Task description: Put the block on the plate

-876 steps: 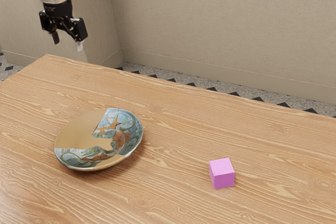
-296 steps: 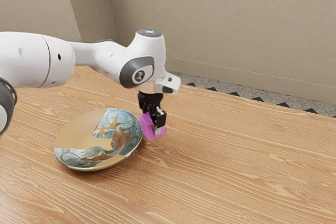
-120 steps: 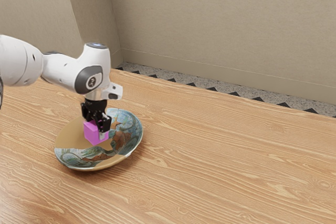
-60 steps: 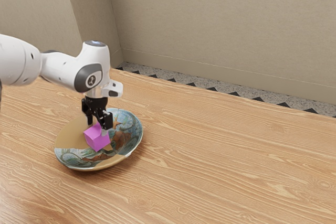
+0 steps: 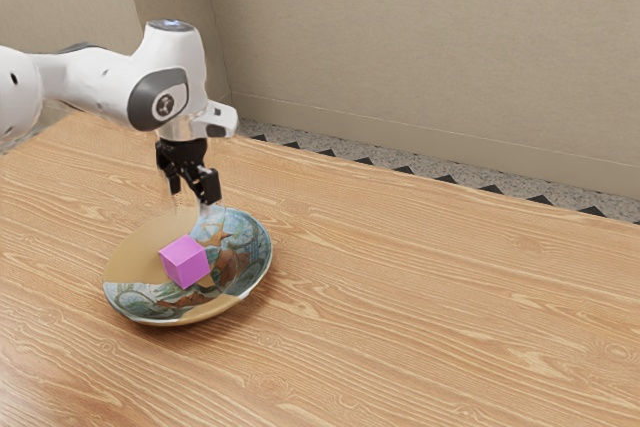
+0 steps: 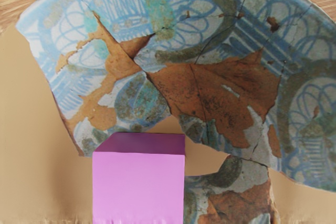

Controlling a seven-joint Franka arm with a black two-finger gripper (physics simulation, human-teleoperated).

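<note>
Exterior view, item one: a single block (image 5: pixel 184 261), pink-violet, plain-faced, lying in the plate (image 5: pixel 138 259), inside the rim and near the middle of the dish. Item two: said plate, round and shallow, part plain tan, part painted in blue, white, green and rust-brown, standing on the table (image 5: pixel 430 297). Item three: my gripper (image 5: pixel 190 200), black, two-fingered, above the plate and the block, pointing down. State of the tool: fingers spread wide, a gap between their tips, the block free of both and below them. Item four: my arm (image 5: pixel 95 84), white with dark grey trim, reaching in from the exterior view's left. Item five: table top, light wood, wavy grain. Item six: wall (image 5: pixel 420 47), beige, and at its foot a strip of floor (image 5: pixel 365 159), speckled grey with dark triangles.

Wrist view, supplementary: I have the block from above, one face bright pink, the adjoining one darker purple. Around it, the plate's decoration: blue looping lines on a pale ground, brown patches, thin dark cracks, smooth tan areas alongside.
</note>
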